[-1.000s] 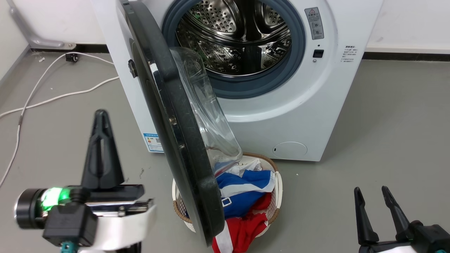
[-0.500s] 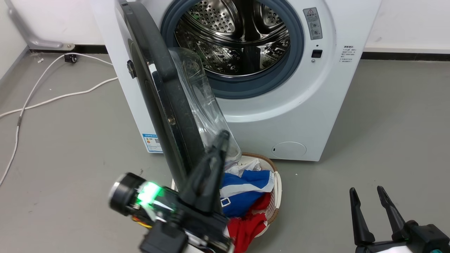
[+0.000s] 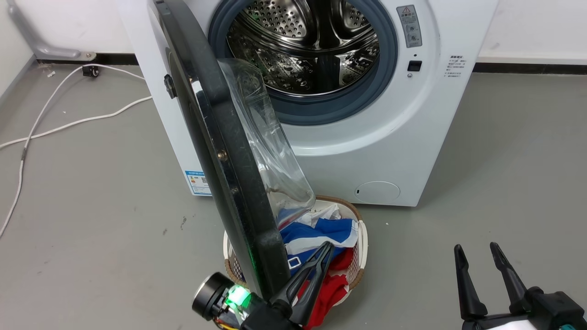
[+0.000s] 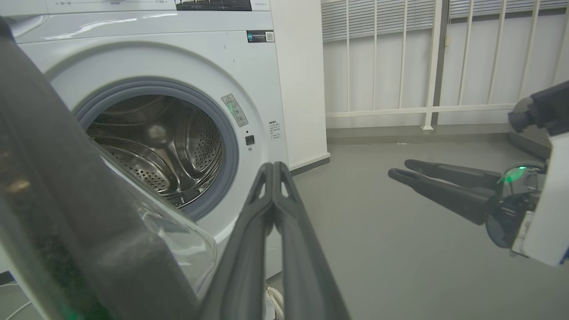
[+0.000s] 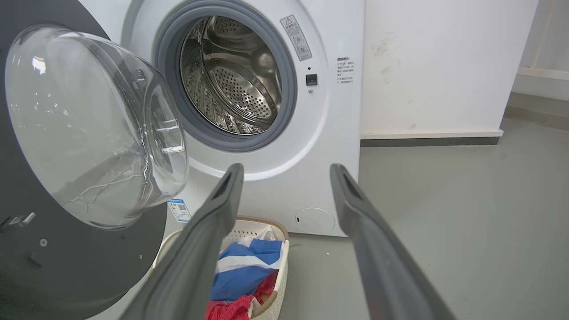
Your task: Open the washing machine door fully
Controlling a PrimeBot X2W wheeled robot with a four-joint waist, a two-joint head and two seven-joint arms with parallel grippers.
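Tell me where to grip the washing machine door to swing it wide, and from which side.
Probably the free edge of the washing machine door, its black rim nearest the robot: it stands thin and edge-on, so the left hand, opened, could straddle it from the front. Avoid the smooth, bulging glass bowl.

Head view: washing machine door (image 3: 211,137) is cut off at the top by the upper edge. Its lower rim hides the left part of the laundry basket (image 3: 363,238) and one side of the energy label (image 3: 195,179). Warning label (image 3: 409,25) print too small to read. Left claw (image 3: 327,248) base cut by the bottom edge; right claw (image 3: 475,248) body cut at the bottom-right corner.

Left wrist view: door close to lens, blurred, cut by left and bottom edges, covering the left of the drum opening (image 4: 169,142).

Right wrist view: door runs off the left edge. One of the right claw's fingers (image 5: 200,249) covers part of the basket. Glass bowl (image 5: 89,124) overlaps the energy label.
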